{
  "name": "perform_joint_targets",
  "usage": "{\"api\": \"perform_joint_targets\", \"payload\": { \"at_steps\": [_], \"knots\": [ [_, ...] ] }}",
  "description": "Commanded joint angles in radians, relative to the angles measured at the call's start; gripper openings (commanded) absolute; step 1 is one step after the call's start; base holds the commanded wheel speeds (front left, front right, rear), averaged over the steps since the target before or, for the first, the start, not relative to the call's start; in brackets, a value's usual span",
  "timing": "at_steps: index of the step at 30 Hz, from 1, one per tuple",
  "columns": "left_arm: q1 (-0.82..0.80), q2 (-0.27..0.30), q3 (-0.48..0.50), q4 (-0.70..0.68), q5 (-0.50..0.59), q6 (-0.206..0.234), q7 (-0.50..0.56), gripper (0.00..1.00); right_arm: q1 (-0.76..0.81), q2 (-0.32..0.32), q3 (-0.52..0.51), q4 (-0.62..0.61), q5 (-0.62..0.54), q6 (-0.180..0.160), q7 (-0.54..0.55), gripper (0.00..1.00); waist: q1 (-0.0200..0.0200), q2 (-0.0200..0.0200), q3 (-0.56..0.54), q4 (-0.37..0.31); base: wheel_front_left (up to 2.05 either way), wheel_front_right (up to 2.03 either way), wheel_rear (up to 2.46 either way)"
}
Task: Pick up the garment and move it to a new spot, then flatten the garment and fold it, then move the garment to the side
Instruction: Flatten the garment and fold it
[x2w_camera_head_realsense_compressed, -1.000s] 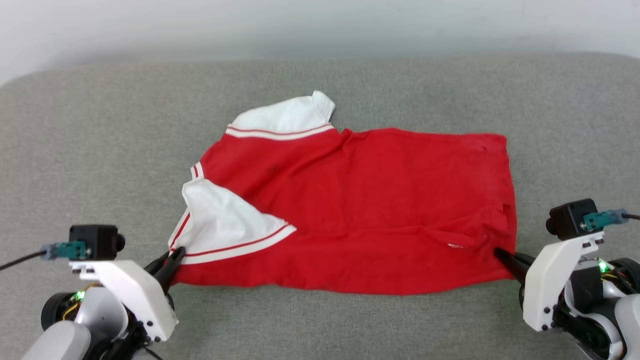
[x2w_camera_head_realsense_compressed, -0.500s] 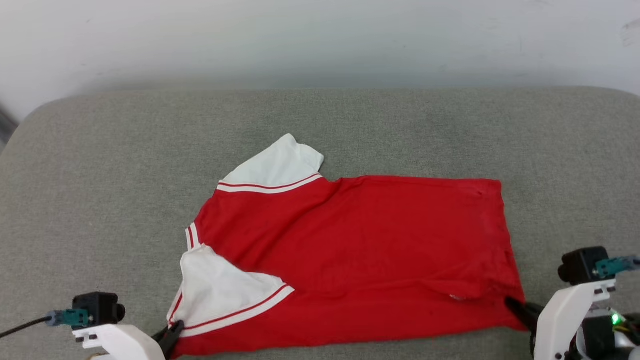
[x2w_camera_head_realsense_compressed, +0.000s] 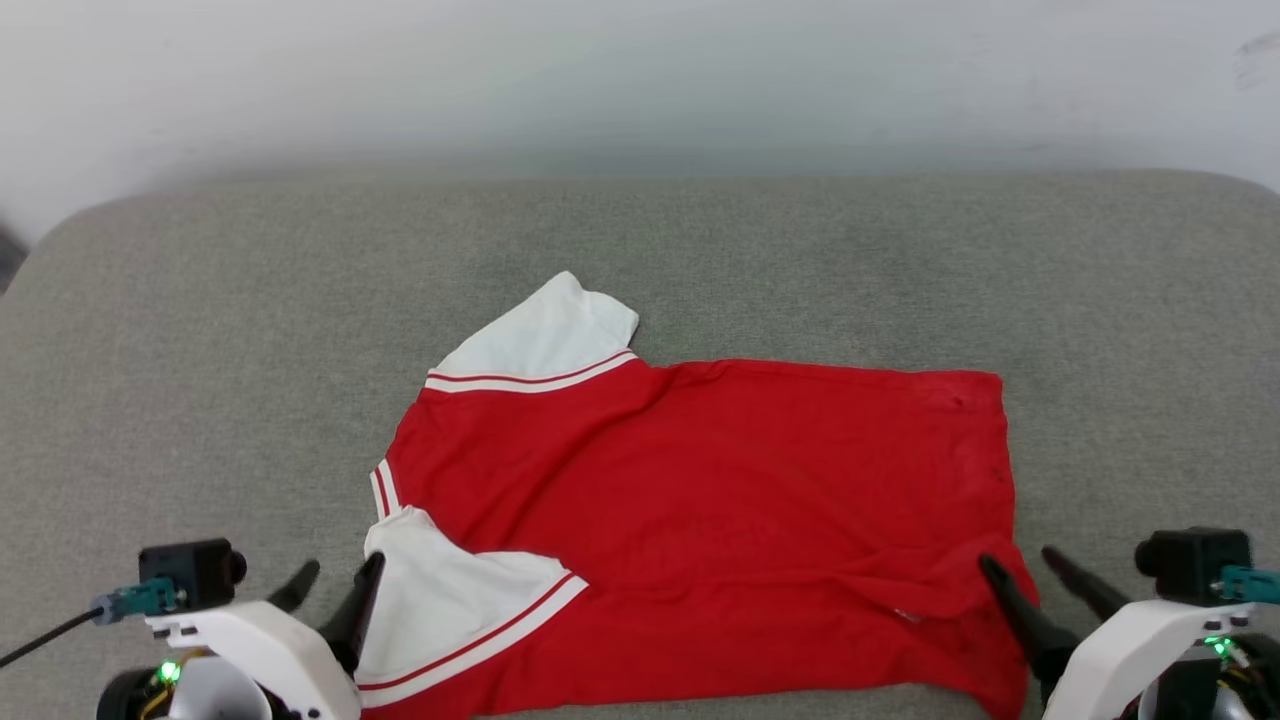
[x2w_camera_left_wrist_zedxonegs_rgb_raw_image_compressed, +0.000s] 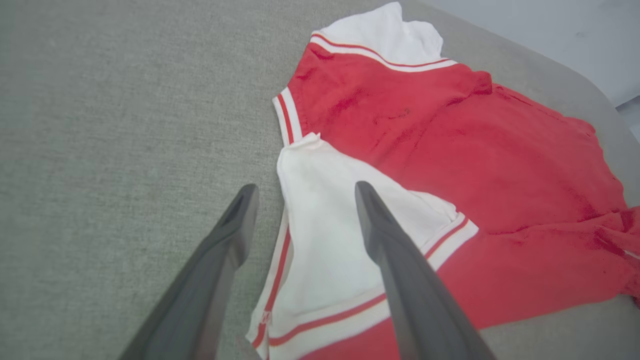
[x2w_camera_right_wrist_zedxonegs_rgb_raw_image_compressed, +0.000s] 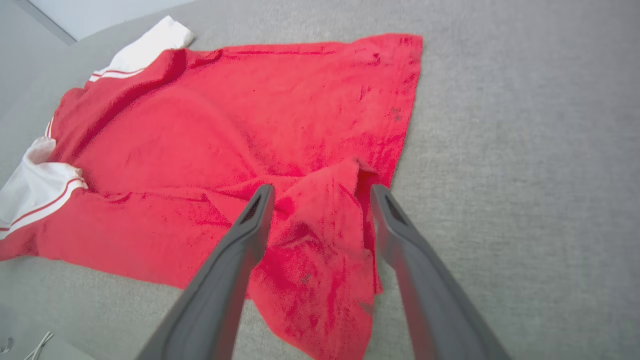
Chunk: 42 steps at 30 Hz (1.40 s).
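The garment (x2w_camera_head_realsense_compressed: 720, 500) lies spread on the grey padded surface (x2w_camera_head_realsense_compressed: 200, 350), its red body mostly flat. The far sleeve (x2w_camera_head_realsense_compressed: 545, 335) points away, and the near sleeve (x2w_camera_head_realsense_compressed: 450, 590) is folded over the near left corner. The left gripper (x2w_camera_head_realsense_compressed: 340, 568) straddles that sleeve's edge, fingers apart, holding nothing. The right gripper (x2w_camera_head_realsense_compressed: 1017, 558) is likewise spread over the rumpled near right corner.

A grey upholstered surface (x2w_camera_head_realsense_compressed: 200, 350) with rounded far corners lies broad and flat. Behind its far edge rises a plain pale wall (x2w_camera_head_realsense_compressed: 640, 80), faintly scuffed near its upper right.
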Motion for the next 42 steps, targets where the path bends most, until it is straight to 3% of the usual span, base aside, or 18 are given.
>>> {"api": "perform_joint_targets", "payload": {
  "at_steps": [1, 5, 10, 15, 22, 27, 34, 42],
  "knots": [
    [-0.017, 0.003, 0.003, -0.005, 0.011, 0.003, -0.013, 1.0, 0.001, 0.005, -0.008, -0.012, -0.015, 0.0, -0.025, 1.0, 0.0, 0.0, -0.008, -0.007, 0.0, 0.0, 0.0],
    [-0.063, -0.002, 0.01, -0.025, 0.071, 0.019, -0.078, 1.0, -0.011, 0.032, -0.053, -0.053, -0.075, 0.0, -0.15, 1.0, 0.0, 0.0, -0.022, -0.024, 0.0, 0.0, 0.0],
    [-0.141, -0.014, 0.025, -0.03, 0.114, 0.046, -0.126, 1.0, -0.044, 0.068, -0.089, -0.11, -0.146, 0.0, -0.215, 1.0, 0.0, 0.0, -0.002, -0.053, 0.0, 0.0, 0.0],
    [-0.253, -0.015, 0.044, 0.016, 0.127, 0.03, -0.139, 1.0, -0.103, 0.091, -0.091, -0.182, -0.183, 0.0, -0.244, 1.0, 0.0, 0.0, 0.068, -0.096, 0.0, 0.0, 0.0],
    [-0.433, 0.031, 0.057, 0.11, 0.127, -0.021, -0.087, 1.0, -0.203, 0.126, -0.069, -0.258, -0.221, 0.0, -0.285, 1.0, 0.0, 0.0, 0.212, -0.178, 0.0, 0.0, 0.0],
    [-0.569, 0.094, 0.03, 0.173, 0.119, -0.093, 0.048, 1.0, -0.264, 0.155, -0.072, -0.237, -0.217, 0.0, -0.32, 1.0, 0.0, 0.0, 0.307, -0.229, 0.0, 0.0, 0.0],
    [-0.736, 0.194, -0.038, 0.25, 0.072, -0.206, 0.353, 1.0, -0.311, 0.172, -0.043, -0.164, -0.19, -0.001, -0.359, 1.0, 0.0, 0.0, 0.393, -0.29, 0.0, 0.0, 0.0],
    [-0.86, 0.244, -0.096, 0.263, 0.005, -0.241, 0.636, 1.0, -0.336, 0.186, -0.018, -0.092, -0.153, 0.0, -0.402, 1.0, 0.0, 0.0, 0.457, -0.341, 0.0, 0.0, 0.0]
  ]
}}
